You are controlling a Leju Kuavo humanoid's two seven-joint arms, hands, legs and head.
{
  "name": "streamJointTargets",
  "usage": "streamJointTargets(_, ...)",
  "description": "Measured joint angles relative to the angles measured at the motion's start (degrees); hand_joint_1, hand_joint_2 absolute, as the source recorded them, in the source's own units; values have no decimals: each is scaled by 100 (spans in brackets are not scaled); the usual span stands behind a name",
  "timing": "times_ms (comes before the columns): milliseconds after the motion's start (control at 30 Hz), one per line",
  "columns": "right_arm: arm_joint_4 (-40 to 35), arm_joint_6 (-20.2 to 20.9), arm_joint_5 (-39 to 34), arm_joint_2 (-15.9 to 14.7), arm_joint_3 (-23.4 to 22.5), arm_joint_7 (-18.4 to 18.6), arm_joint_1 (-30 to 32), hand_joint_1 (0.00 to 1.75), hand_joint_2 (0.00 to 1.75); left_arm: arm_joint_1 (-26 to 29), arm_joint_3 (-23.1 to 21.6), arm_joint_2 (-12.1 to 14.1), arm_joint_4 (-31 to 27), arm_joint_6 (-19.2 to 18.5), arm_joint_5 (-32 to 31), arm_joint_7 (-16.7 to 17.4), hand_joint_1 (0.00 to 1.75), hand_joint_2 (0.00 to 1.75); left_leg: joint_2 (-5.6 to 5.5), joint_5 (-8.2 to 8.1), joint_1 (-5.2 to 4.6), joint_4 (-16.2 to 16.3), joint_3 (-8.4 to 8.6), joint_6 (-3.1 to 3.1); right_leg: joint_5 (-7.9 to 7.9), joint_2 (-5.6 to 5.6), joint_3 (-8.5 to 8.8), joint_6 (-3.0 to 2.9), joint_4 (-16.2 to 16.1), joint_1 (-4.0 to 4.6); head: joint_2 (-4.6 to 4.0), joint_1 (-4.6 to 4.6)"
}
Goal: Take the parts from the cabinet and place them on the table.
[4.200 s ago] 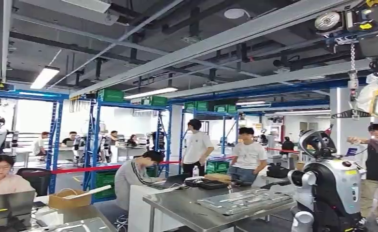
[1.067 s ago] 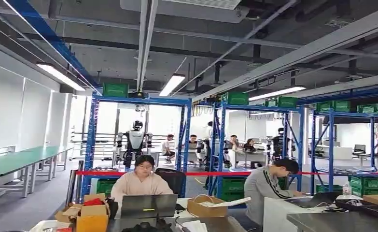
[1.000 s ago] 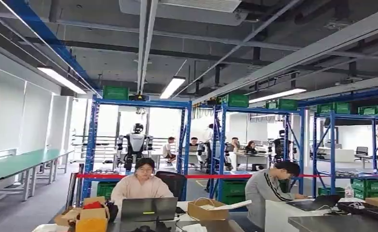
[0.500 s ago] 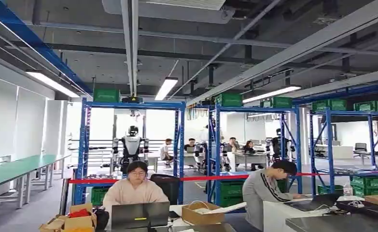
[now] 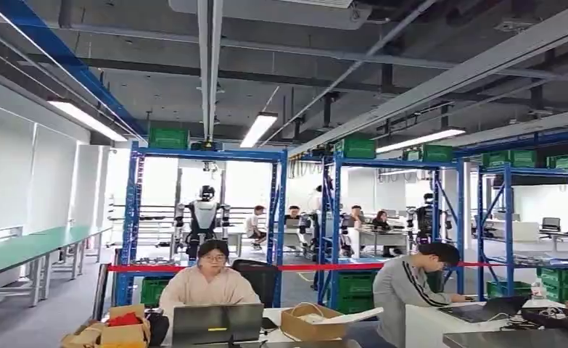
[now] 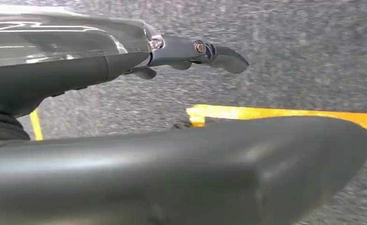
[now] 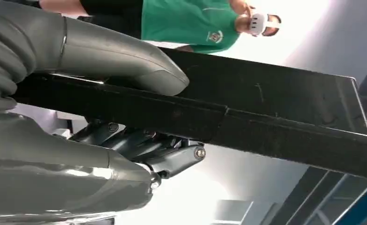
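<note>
So my right hand has a flat black part clamped, thumb on one face, fingers under. Left hand hangs over grey floor with its yellow line, fingers straight, holding nothing.

Place: robotics workshop — blue racks | green crates | humanoid robot

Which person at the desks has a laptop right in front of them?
The person in the pale pink top, facing the camera behind a grey laptop. The person in the grey jacket stands side-on, bending over the white desk.
</note>
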Motion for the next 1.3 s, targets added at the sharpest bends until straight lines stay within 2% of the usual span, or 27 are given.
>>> streamJointTargets(33, 0, 13, 7, -4, -2, 20, -10, 175, 175, -22, -2, 0, 0, 0, -11, -2, 0, 175, -6, -6, -4, -26, -4, -30, -103, -20, -38, -55, -136, 48, 2, -11)
streamJointTargets(100, -9, 15, 11, -2, -2, 24, -2, 175, 175, -21, -2, 0, 0, 2, -18, -6, 0, 175, 3, 14, -6, -65, 37, -124, -87, 2, -18, -173, -207, 60, 2, -2)
streamJointTargets(167, -9, 13, 11, 4, -2, 28, 0, 175, 175, -22, -4, -2, 0, 2, -28, -4, 0, 175, 10, 2, 3, -23, 85, -158, -120, 18, 155, -251, -283, 24, 4, 15)
streamJointTargets(200, -7, 13, 13, 4, -4, 28, -12, 175, 175, -34, -7, -2, 0, 0, -28, -7, 0, 175, 10, -4, 5, 177, 31, -159, -154, 3, 246, -289, -315, 24, 2, 18)
streamJointTargets(233, -5, 13, 13, 6, -2, 37, -33, 175, 175, -49, -7, -2, 2, -4, -35, -7, 0, 175, 10, -60, 0, 513, -161, -157, -196, -4, 299, -329, -324, 32, 2, 18)
streamJointTargets(300, 0, 13, 20, 5, -2, 41, -27, 175, 175, -50, -7, 0, 2, -2, -35, -7, 0, 175, 10, -395, -4, 1328, -737, -176, -302, -8, 404, -362, -325, 56, 0, 18)
streamJointTargets(333, 9, 2, 44, 4, -2, 55, -21, 175, 175, -28, -7, -2, 2, 0, -35, -7, 0, 175, 10, -549, -10, 1615, -995, -176, -371, 1, 479, -369, -325, 68, 0, 18)
streamJointTargets(367, 17, -13, 83, 4, -2, 67, -23, 175, 175, 2, -7, -2, 2, 0, -35, -7, 0, 175, 12, -580, -12, 1649, -1134, -172, -439, -22, 564, -377, -325, 75, 0, 18)
streamJointTargets(400, 20, -22, 109, 4, -2, 79, -23, 175, 175, 17, -7, -2, 0, 0, -35, -7, 0, 175, 13, -513, -15, 1491, -1171, -158, -512, -23, 665, -374, -325, 84, 0, 18)
streamJointTargets(467, 26, -50, 212, 4, -2, 79, -32, 175, 175, 12, -7, -2, 2, 0, -35, -7, 0, 175, 52, -39, -30, 847, -1085, -100, -678, -88, 891, -342, -326, 102, 0, 18)
streamJointTargets(500, 30, -70, 258, -2, -2, 76, -34, 175, 175, 10, -7, -2, 2, 0, -35, -7, 0, 175, 242, 567, -77, 387, -1051, -13, -791, -146, 998, -327, -336, 109, 0, 18)
streamJointTargets(533, 59, -74, 264, -9, 2, 74, -43, 175, 175, 0, -7, 0, 0, -2, -35, -4, 0, 175, 393, 745, -158, 426, -1119, -7, -864, -183, 1063, -288, -316, 126, 0, 9)
streamJointTargets(600, 57, -72, 201, -15, 4, 57, -40, 175, 175, -22, -13, -9, 0, -7, -44, -13, 0, 175, 345, 694, -215, 322, -1085, 40, -923, -225, 1079, -204, -392, 106, 2, 22)
streamJointTargets(667, 48, -66, 101, -13, 7, 39, -55, 175, 175, -14, -13, -2, 0, -4, -44, -15, 0, 175, 256, 632, -166, 279, -979, 100, -855, -234, 1117, -130, -260, 111, 0, 20)
streamJointTargets(733, 44, -68, 92, -13, 7, 39, -78, 175, 175, -19, -15, 2, 0, -2, -44, -15, 0, 175, 229, 553, -126, 190, -814, 156, -700, -110, 739, -45, 421, 85, 4, 17)
streamJointTargets(767, 46, -68, 94, -17, 7, 41, -82, 175, 175, -30, -15, 2, 0, -2, -44, -15, 0, 175, 203, 506, -111, 160, -733, 161, -773, -79, 435, -19, 845, 57, 4, 18)
streamJointTargets(833, 46, -68, 94, -28, 7, 41, -73, 175, 175, -36, -15, 2, 0, -2, -46, -15, 0, 175, 153, 384, -82, 145, -591, 148, -1232, -70, -130, 15, 1433, 29, 4, 18)
streamJointTargets(867, 48, -68, 94, -35, 7, 44, -73, 175, 175, -36, -15, 2, 0, -2, -46, -15, 0, 175, 133, 315, -67, 145, -501, 137, -1391, -68, -302, 34, 1479, 15, 4, 17)
streamJointTargets(900, 48, -68, 96, -42, 7, 44, -73, 175, 175, -29, -17, -2, 0, -2, -46, -15, 0, 175, 116, 240, -54, 144, -405, 119, -1410, -68, -380, 43, 1369, 7, 4, 18)
streamJointTargets(933, 48, -68, 94, -44, 7, 44, -73, 175, 175, -24, -17, -7, 0, -2, -46, -15, 0, 175, 101, 156, -38, 144, -287, 95, -1268, -69, -380, 47, 1093, 6, 4, 17)
streamJointTargets(967, 46, -68, 94, -48, 7, 48, -75, 175, 175, -27, -17, -15, 0, -2, -46, -15, 0, 175, 88, 71, -20, 139, -160, 70, -930, -71, -321, 39, 695, 7, 4, 18)
streamJointTargets(1033, 50, -68, 94, -55, 7, 48, -73, 175, 175, -42, -20, -22, 0, -2, -46, -15, 0, 175, 84, -78, -16, 137, 22, 19, 152, -97, -289, 5, 2, 21, 2, 13)
streamJointTargets(1067, 59, -66, 98, -63, 6, 61, -80, 175, 175, -45, -20, -24, 2, -2, -46, -15, 0, 175, 57, -114, -16, 83, 36, -21, -33, -110, -268, -48, 17, 44, 2, 25)
streamJointTargets(1133, 35, -66, 94, -63, 2, 66, -90, 175, 175, -51, -20, -28, 2, -4, -46, -13, 0, 175, 70, -75, -24, 48, 131, -114, 22, -68, -213, -154, -71, 56, 0, 22)
streamJointTargets(1200, 15, -74, 90, -57, 2, 72, -100, 175, 175, -56, -22, -26, 0, -4, -46, -15, 0, 175, 75, 18, -8, 192, 129, -176, -1, -48, 14, -219, -218, 0, 0, 18)
streamJointTargets(1267, 13, -74, 81, -52, 2, 74, -136, 175, 175, -76, -22, -39, 2, -18, -55, -15, 0, 175, 72, 48, -14, 869, -262, -166, -72, -47, 172, -294, -298, 13, 0, 20)
streamJointTargets(1300, 13, -74, 81, -52, 2, 76, -133, 175, 175, -74, -22, -42, 2, -17, -55, -15, 0, 175, 71, -111, -17, 1208, -526, -181, -131, -42, 223, -305, -301, 17, 0, 22)
